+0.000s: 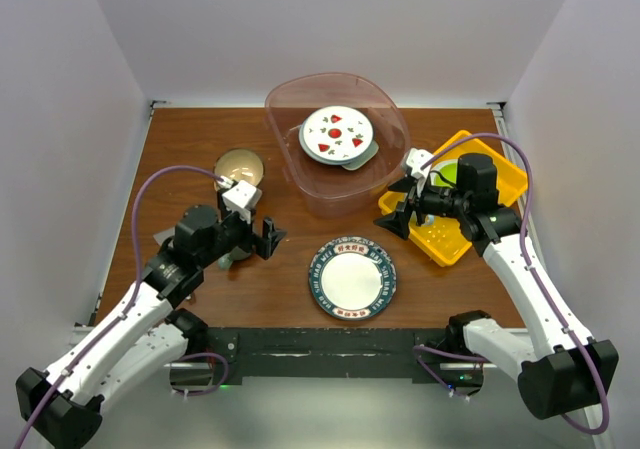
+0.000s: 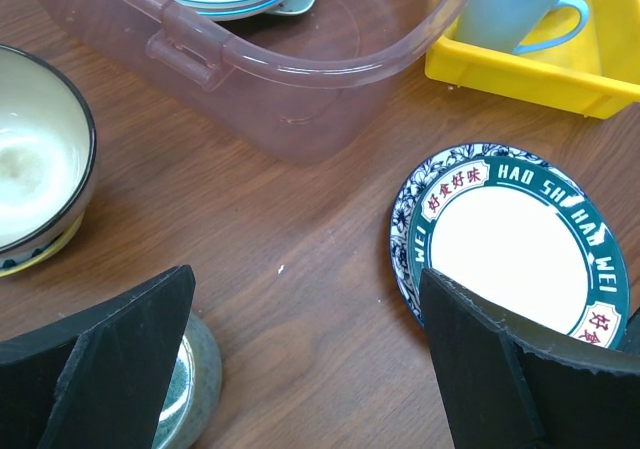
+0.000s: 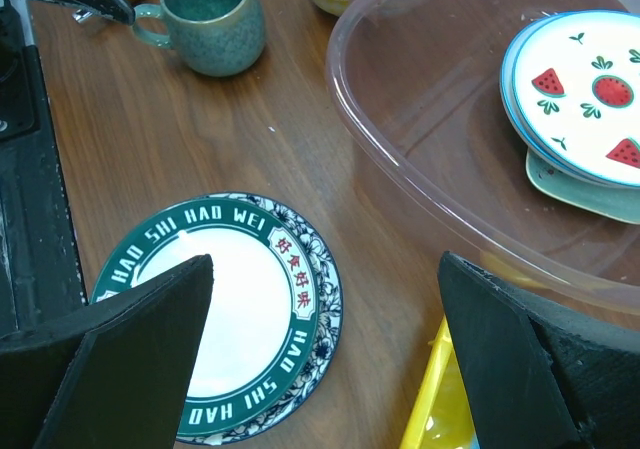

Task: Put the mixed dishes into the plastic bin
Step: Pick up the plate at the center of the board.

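The plastic bin [image 1: 300, 174] [image 2: 300, 89] [image 3: 430, 159] stands at the back middle, holding a white watermelon plate [image 1: 337, 134] [image 3: 590, 89] on a pale mint tray [image 3: 575, 184]. In front of it, a green-rimmed plate [image 1: 352, 277] [image 2: 520, 244] [image 3: 235, 309] rests on a blue floral plate [image 3: 325, 319]. A tan bowl [image 1: 240, 167] [image 2: 30, 159] and a teal mug [image 2: 190, 389] [image 3: 210, 19] sit at the left. My left gripper [image 1: 262, 237] [image 2: 305, 299] hangs open by the mug, empty. My right gripper [image 1: 400, 214] [image 3: 325, 269] is open and empty between the plates and the bin.
A shallow yellow tray [image 1: 455, 239] [image 2: 530, 74] [image 3: 440, 409] sits right of the bin, holding a pale mug [image 2: 515, 9] and a lime-green plate [image 1: 447, 174]. White walls close in the table on three sides.
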Robot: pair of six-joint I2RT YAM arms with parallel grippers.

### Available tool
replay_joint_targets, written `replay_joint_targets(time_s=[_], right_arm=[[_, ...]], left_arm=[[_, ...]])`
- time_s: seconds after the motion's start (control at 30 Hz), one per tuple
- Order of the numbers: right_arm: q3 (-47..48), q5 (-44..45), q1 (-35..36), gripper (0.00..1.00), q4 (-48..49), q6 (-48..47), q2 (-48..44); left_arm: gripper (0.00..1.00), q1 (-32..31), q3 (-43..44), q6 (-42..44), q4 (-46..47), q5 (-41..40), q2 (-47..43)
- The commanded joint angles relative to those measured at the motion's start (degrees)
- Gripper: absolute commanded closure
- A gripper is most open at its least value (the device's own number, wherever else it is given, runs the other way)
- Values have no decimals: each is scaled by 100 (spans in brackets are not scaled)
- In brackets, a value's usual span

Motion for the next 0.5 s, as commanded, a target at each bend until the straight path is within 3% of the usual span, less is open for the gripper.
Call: replay_joint_targets(time_s=[0.0,0.2,0.47], right_arm=[[11,-183,-25,2,51,-175,1],[11,-262,-25,2,-2,-263,-25],[-33,-359,-34,2,-37,-395,-52]], left_arm=[[0,17,59,103,271,211,42],[0,17,68,-195,385,675,104],[0,-9,-3,-1575,447,1046,244]])
